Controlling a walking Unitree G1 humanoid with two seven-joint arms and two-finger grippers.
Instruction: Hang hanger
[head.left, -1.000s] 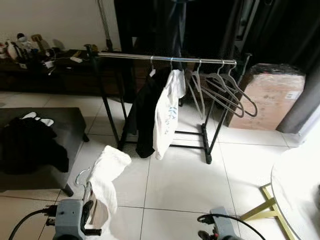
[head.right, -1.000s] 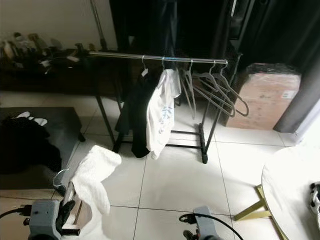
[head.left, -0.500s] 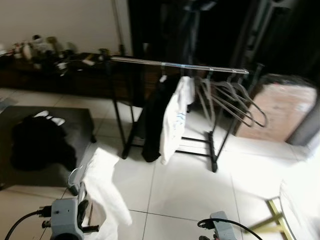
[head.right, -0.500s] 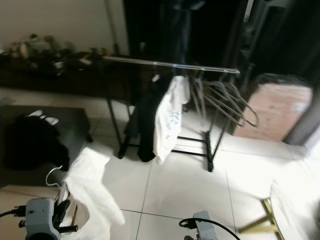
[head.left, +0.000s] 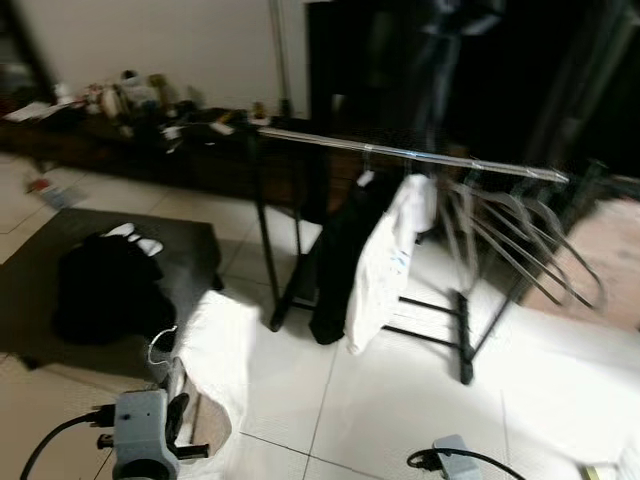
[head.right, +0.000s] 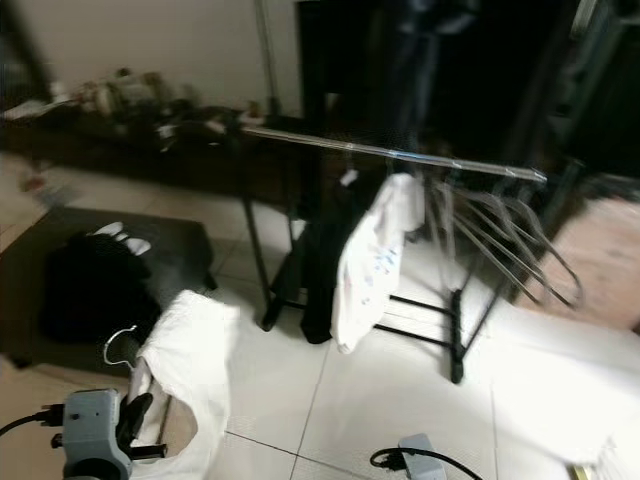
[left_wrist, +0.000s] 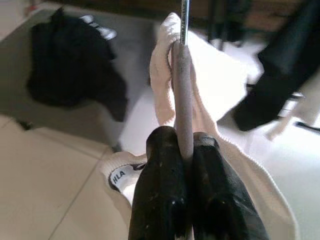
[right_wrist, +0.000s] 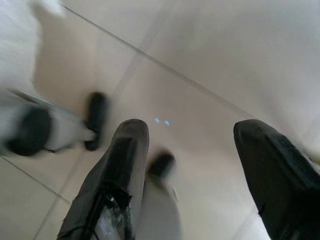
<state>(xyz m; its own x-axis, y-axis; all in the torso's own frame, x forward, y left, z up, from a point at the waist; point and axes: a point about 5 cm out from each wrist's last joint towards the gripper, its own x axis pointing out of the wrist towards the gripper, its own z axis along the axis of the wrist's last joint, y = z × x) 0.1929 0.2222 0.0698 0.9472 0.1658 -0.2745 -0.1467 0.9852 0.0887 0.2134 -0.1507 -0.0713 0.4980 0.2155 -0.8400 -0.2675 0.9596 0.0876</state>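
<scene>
My left gripper (left_wrist: 181, 139) is shut on the grey neck of a hanger (left_wrist: 182, 85) that carries a white garment (head.left: 218, 345). It sits low at the left over the tiled floor, with the hanger's wire hook (head.right: 117, 341) curling beside the garment. Ahead stands a black clothes rack with a silver rail (head.left: 420, 156). On the rail hang a black garment (head.left: 338, 262), a white shirt (head.left: 385, 262) and several empty grey hangers (head.left: 520, 245). My right gripper (right_wrist: 192, 131) is open, low and pointed at the floor, with nothing between its fingers.
A dark low platform (head.left: 190, 250) with a heap of black clothes (head.left: 105, 292) lies to the left. A cluttered low cabinet (head.left: 130, 110) runs along the back wall. The rack's black feet (head.left: 465, 350) stand on pale tiles, and a box (head.left: 620, 270) sits at far right.
The camera has swung left, so the rack now sits further right and the round table has left the picture. The left gripper still holds the hanger.
</scene>
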